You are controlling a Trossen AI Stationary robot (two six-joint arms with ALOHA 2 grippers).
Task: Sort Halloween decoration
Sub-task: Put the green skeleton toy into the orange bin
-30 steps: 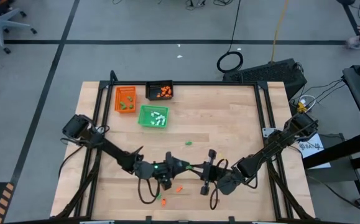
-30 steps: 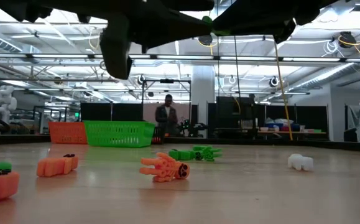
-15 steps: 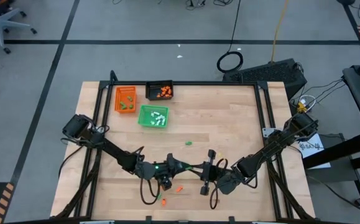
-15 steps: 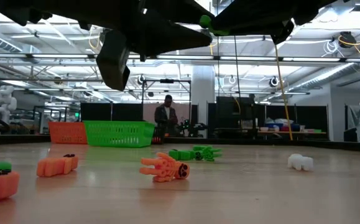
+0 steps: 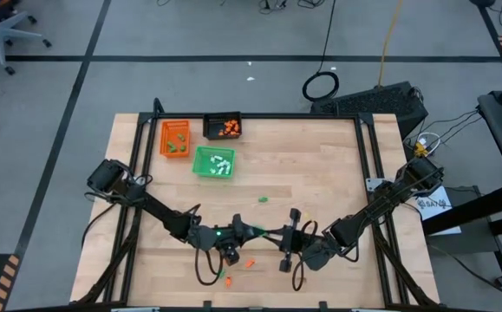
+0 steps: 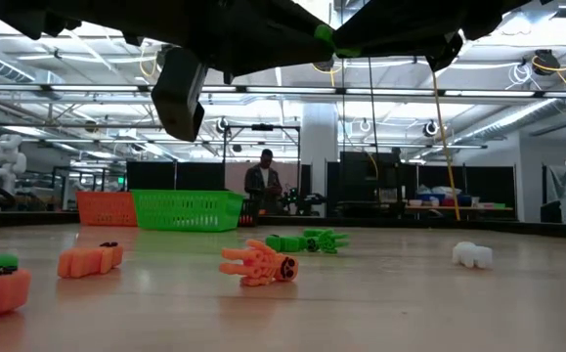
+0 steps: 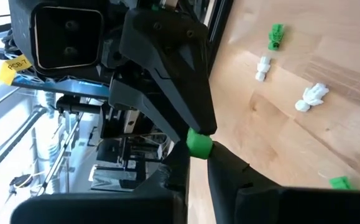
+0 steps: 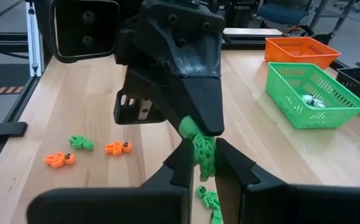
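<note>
While both hands are meeting above the front of the bench, the right hand (image 8: pixel 199 163) is clamping a green figure (image 8: pixel 203 151) and the left hand (image 7: pixel 198 144) is pinching its tip; pulling apart unevenly could be dropping it among the scattered pieces (image 6: pixel 259 263)

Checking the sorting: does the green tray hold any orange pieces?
No, in the high view the green tray holds only white pieces.

Open tabletop (image 5: pixel 320 165) right of 3 trays (image 5: pixel 213 162); scattered pieces (image 5: pixel 250 263) near-centre.
</note>
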